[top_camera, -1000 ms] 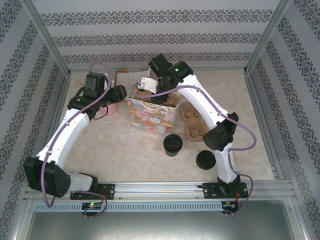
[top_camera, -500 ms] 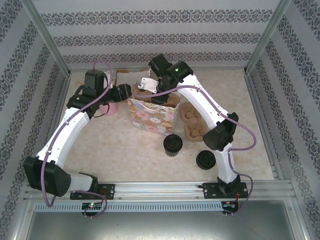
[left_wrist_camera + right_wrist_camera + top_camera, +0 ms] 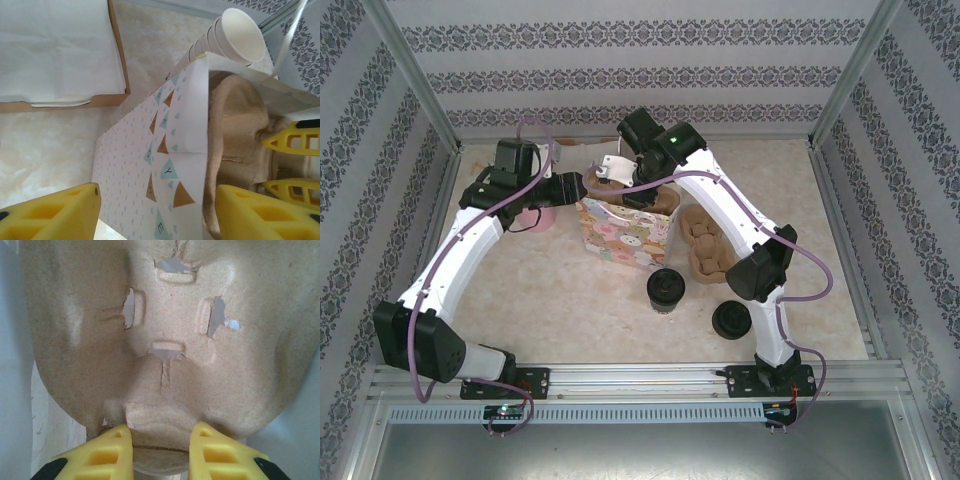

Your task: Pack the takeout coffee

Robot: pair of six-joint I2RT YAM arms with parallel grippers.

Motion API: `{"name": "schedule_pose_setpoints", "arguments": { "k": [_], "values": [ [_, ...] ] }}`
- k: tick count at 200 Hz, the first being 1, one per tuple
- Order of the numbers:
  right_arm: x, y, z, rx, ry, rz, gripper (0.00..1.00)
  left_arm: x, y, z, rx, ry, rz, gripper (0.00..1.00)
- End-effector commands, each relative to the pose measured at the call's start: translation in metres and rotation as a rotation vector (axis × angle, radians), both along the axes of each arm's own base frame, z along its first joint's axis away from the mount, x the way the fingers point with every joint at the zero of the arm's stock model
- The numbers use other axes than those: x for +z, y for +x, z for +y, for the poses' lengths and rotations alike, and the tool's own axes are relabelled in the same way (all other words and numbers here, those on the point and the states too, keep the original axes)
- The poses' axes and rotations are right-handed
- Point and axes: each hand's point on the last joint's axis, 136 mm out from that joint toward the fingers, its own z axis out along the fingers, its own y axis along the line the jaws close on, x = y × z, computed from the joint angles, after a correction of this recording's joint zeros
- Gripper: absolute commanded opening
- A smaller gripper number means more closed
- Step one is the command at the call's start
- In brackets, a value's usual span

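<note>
Spreading the paper bag (image 3: 623, 232) for its pulp carrier (image 3: 170, 340)

Left gripper (image 3: 157, 200), fingers apart, straddles the bag's wall, likely to hold the mouth wide. Right gripper (image 3: 162, 445), clamped on the carrier, holds it inside. Takeout coffee (image 3: 666, 290) stands just in front, unpacked.

TEXT | paper bag (image 3: 150, 165), left wrist view | pennant bunting printed on its side bore single letters | readable: "Y", "E" | the rest were blurred
</note>
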Motion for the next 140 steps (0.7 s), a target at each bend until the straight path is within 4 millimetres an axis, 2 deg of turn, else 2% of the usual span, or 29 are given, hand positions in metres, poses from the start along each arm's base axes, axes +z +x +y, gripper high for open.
{"name": "schedule_pose_setpoints", "arguments": {
  "k": [1,140],
  "values": [
    [0.006,-0.006,0.001,0.006,0.020,0.009,0.22,0.001,0.001,0.007,0.004,0.039,0.001,0.61],
    [-0.003,-0.006,-0.005,-0.004,-0.019,0.025,0.22,0.017,0.019,0.011,0.180,-0.130,-0.069,0.57]
  ]
}}
